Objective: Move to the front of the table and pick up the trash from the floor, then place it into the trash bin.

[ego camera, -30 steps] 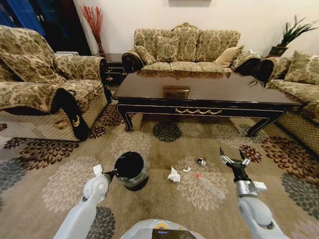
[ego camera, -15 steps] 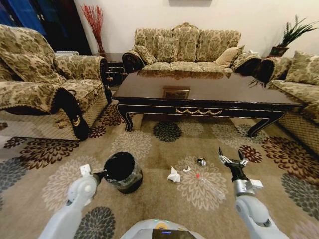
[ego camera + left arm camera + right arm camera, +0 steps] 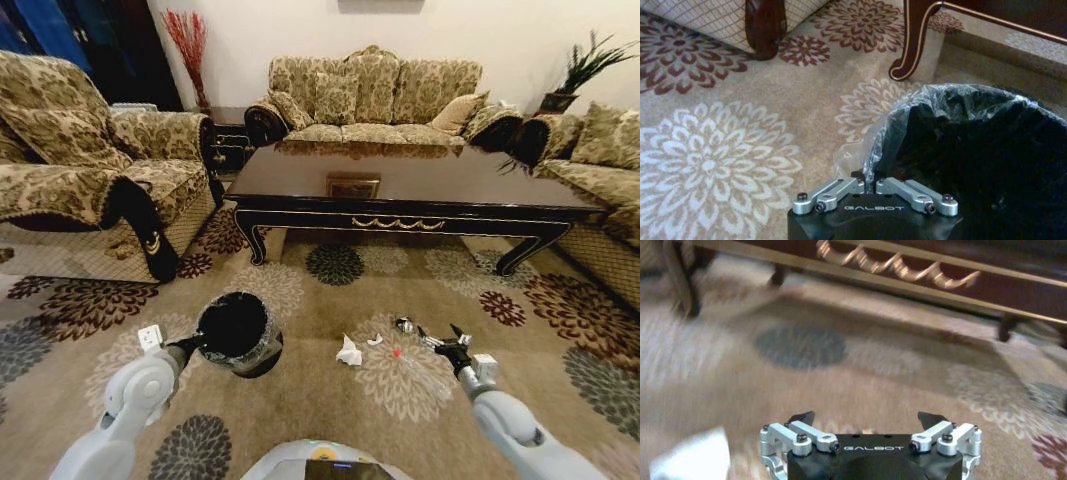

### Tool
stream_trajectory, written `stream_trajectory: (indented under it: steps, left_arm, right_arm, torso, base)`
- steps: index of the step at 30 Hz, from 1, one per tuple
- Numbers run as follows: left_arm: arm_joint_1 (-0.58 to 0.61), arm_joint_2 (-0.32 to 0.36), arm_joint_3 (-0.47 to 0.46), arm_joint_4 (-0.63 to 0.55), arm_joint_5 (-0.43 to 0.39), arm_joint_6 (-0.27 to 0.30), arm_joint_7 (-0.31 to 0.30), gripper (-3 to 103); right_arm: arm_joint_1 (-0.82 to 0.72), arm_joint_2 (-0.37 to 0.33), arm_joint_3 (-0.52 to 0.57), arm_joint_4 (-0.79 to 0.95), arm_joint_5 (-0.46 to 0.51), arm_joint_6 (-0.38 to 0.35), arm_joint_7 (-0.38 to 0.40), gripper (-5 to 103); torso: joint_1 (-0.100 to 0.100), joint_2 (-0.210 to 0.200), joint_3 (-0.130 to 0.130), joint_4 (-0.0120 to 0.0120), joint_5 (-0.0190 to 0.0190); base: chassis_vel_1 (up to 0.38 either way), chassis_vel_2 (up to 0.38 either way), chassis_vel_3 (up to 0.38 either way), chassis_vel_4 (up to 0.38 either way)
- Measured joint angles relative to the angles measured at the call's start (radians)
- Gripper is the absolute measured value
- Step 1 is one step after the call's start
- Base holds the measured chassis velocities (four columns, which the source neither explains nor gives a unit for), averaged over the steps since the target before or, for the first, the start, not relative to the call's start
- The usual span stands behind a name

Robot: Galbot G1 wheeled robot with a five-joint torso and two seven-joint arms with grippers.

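The trash bin (image 3: 235, 328), black with a crinkled bag, hangs tilted just above the floor (image 3: 300, 400) at the left. My left gripper (image 3: 192, 347) is shut on its near rim; in the left wrist view that gripper (image 3: 871, 181) pinches the rim and bag of the bin (image 3: 973, 150). The trash lies in front of the table (image 3: 400, 185): a crumpled white paper wad (image 3: 349, 352), a small white scrap (image 3: 374, 340) and a small dark piece (image 3: 404, 324). My right gripper (image 3: 438, 333) is open, low, just right of the dark piece. In the right wrist view that gripper (image 3: 865, 420) is open with the wad (image 3: 693, 460) beside it.
An armchair (image 3: 90, 170) stands at the left, a sofa (image 3: 375, 100) behind the table, and another sofa (image 3: 600, 160) at the right. The table's curved leg (image 3: 913, 45) is close beyond the bin. A clear plastic bottle with a red cap (image 3: 396, 352) lies on the carpet near the wad.
My left arm has swung the bin to the left and tipped it. My right gripper has dropped lower and moved left toward the trash, still open.
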Motion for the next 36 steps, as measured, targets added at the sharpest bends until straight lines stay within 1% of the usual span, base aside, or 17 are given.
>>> stream_trajectory:
  steps: [1, 3, 5, 6, 7, 8, 10, 11, 14, 15, 18, 20, 23, 31, 33, 35, 36]
  left_arm:
    - [0.0, 0.0, 0.0, 0.0, 0.0, 0.0, 0.0, 3]
    - [0.001, -0.004, 0.003, -0.003, 0.001, 0.0, 0.0, 3]
    - [0.003, -0.005, 0.005, -0.003, 0.003, 0.0, 0.0, 3]
    - [0.003, -0.005, 0.005, -0.003, 0.003, 0.0, 0.0, 3]
    - [0.004, -0.005, 0.005, -0.003, 0.003, 0.0, 0.0, 3]
    - [0.005, -0.003, 0.005, -0.003, 0.004, -0.001, 0.001, 3]
    - [0.009, 0.003, 0.004, -0.001, 0.005, -0.002, 0.001, 3]
    - [0.009, 0.003, 0.004, -0.001, 0.005, -0.002, 0.001, 3]
    - [0.016, 0.013, -0.004, -0.003, 0.003, -0.002, 0.0, 3]
    - [0.016, 0.013, -0.004, -0.003, 0.003, -0.002, 0.0, 3]
    - [0.028, 0.031, -0.021, -0.017, -0.012, -0.003, -0.008, 3]
    - [0.032, 0.036, -0.026, -0.021, -0.018, -0.003, -0.011, 3]
    - [0.039, 0.042, -0.037, -0.03, -0.032, -0.003, -0.017, 3]
    - [0.042, 0.043, -0.037, -0.034, -0.034, -0.005, -0.02, 3]
    - [0.042, 0.042, -0.035, -0.034, -0.034, -0.006, -0.02, 3]
    - [0.042, 0.041, -0.034, -0.034, -0.034, -0.006, -0.021, 3]
    - [0.042, 0.04, -0.032, -0.035, -0.034, -0.006, -0.021, 3]
  right_arm:
    - [0.0, 0.0, 0.0, 0.0, 0.0, 0.0, 0.0, 100]
    - [0.035, -0.011, -0.023, -0.118, -0.069, 0.056, -0.138, 100]
    - [0.083, -0.006, -0.034, -0.243, -0.109, 0.122, -0.332, 100]
    - [0.083, -0.006, -0.034, -0.243, -0.109, 0.122, -0.332, 100]
    - [0.107, 0.002, -0.034, -0.298, -0.128, 0.148, -0.426, 100]
    - [0.124, 0.008, -0.033, -0.331, -0.147, 0.16, -0.476, 100]
    - [0.185, 0.036, -0.035, -0.444, -0.213, 0.198, -0.615, 100]
    - [0.185, 0.036, -0.035, -0.444, -0.213, 0.198, -0.615, 100]
    - [0.277, 0.09, -0.051, -0.587, -0.285, 0.236, -0.706, 100]
    - [0.277, 0.09, -0.051, -0.587, -0.285, 0.236, -0.706, 100]
    - [0.349, 0.142, -0.053, -0.703, -0.356, 0.267, -0.774, 100]
    - [0.365, 0.153, -0.053, -0.728, -0.369, 0.273, -0.777, 100]
    - [0.392, 0.183, -0.057, -0.784, -0.388, 0.277, -0.754, 100]
    - [0.405, 0.224, -0.052, -0.837, -0.448, 0.277, -0.713, 100]
    - [0.403, 0.232, -0.049, -0.847, -0.464, 0.279, -0.695, 103]
    - [0.402, 0.239, -0.041, -0.858, -0.487, 0.28, -0.68, 97]
    - [0.402, 0.243, -0.034, -0.865, -0.503, 0.281, -0.674, 97]
  torso:
    - [0.0, 0.0, 0.0, 0.0, 0.0]
    - [0.0, 0.0, 0.0, -0.0001, 0.0005]
    - [0.0, 0.0, 0.0, -0.0003, 0.0008]
    - [0.0, 0.0, 0.0, -0.0003, 0.0008]
    - [0.0, 0.0, 0.0, -0.0003, 0.0003]
    - [0.0, 0.0, 0.0, -0.0003, 0.0002]
    - [0.0, 0.0, 0.0, -0.0001, 0.0003]
    - [0.0, 0.0, 0.0, -0.0001, 0.0003]
    - [0.0, 0.0, 0.0, -0.0001, 0.0005]
    - [0.0, 0.0, 0.0, -0.0001, 0.0005]
    - [0.0, 0.0, 0.0, 0.0002, 0.0002]
    - [0.0, 0.0, 0.0, 0.0003, 0.0003]
    - [0.0, 0.0, 0.0, -0.0001, 0.0003]
    - [0.0, 0.0, 0.0, 0.0, 0.0]
    - [0.0, 0.0, 0.0, 0.0, 0.0001]
    - [0.0, 0.0, 0.0, -0.0002, 0.0003]
    - [0.0, 0.0, 0.0, -0.0002, 0.0003]
  base:
    - [0.0, 0.0, 0.0, 0.0]
    - [0.0, 0.0, 0.0, 0.0]
    - [0.0, 0.0, 0.0, 0.0]
    - [0.0, 0.0, 0.0, 0.0]
    - [0.0, 0.0, 0.0, 0.0]
    - [0.0, 0.0, 0.0, 0.0]
    - [0.0, 0.0, 0.0, 0.0]
    - [0.0, 0.0, 0.0, 0.0]
    - [0.0, 0.0, 0.0, 0.0]
    - [0.0, 0.0, 0.0, 0.0]
    - [0.0, 0.0, 0.0, 0.0]
    - [0.0, 0.0, 0.0, 0.0]
    - [0.0, 0.0, 0.0, 0.0]
    - [0.0, 0.0, 0.0, 0.0]
    - [0.0, 0.0, 0.0, 0.0]
    - [0.0, 0.0, 0.0, 0.0]
    - [0.0, 0.0, 0.0, 0.0]
